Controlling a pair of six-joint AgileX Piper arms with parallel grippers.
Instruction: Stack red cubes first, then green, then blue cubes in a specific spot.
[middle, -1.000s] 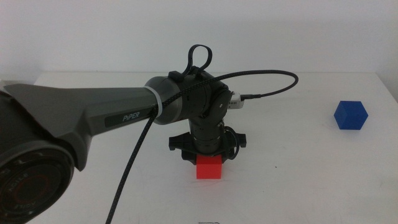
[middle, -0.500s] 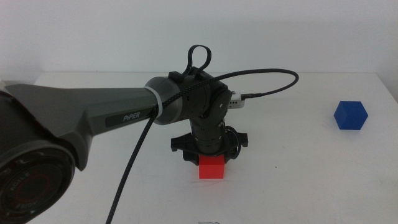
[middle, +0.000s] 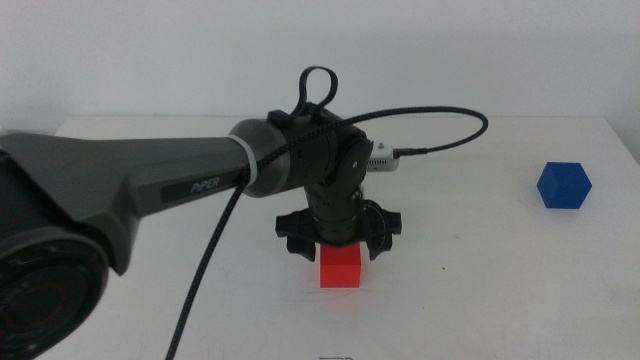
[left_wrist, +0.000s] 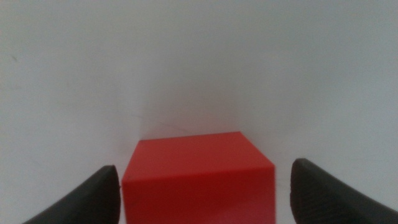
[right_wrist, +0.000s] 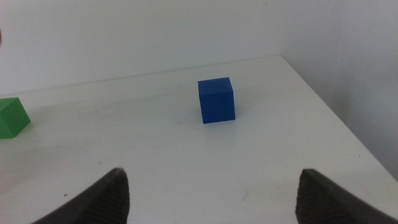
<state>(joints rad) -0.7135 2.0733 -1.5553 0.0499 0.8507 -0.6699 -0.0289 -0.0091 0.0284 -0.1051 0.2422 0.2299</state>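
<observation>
The red cube (middle: 339, 267) stands on the white tabletop (middle: 480, 280) near the front middle. My left gripper (middle: 340, 248) points straight down over it, open, with one jaw on each side. In the left wrist view the red cube (left_wrist: 198, 180) sits between the left gripper (left_wrist: 205, 190) jaws, with a wider gap on one side. The blue cube (middle: 563, 185) stands at the far right. The right wrist view shows the blue cube (right_wrist: 216, 100) and the green cube (right_wrist: 12, 118) ahead of my open, empty right gripper (right_wrist: 211, 199). The green cube is hidden in the middle view.
The left arm (middle: 130, 190) and its black cable (middle: 430, 118) cross the left and middle of the table. The table's right edge (right_wrist: 336, 130) runs close beside the blue cube.
The left wrist has stayed almost in place and its jaws look a little wider apart. The red cube stays at almost the same place on the table.
</observation>
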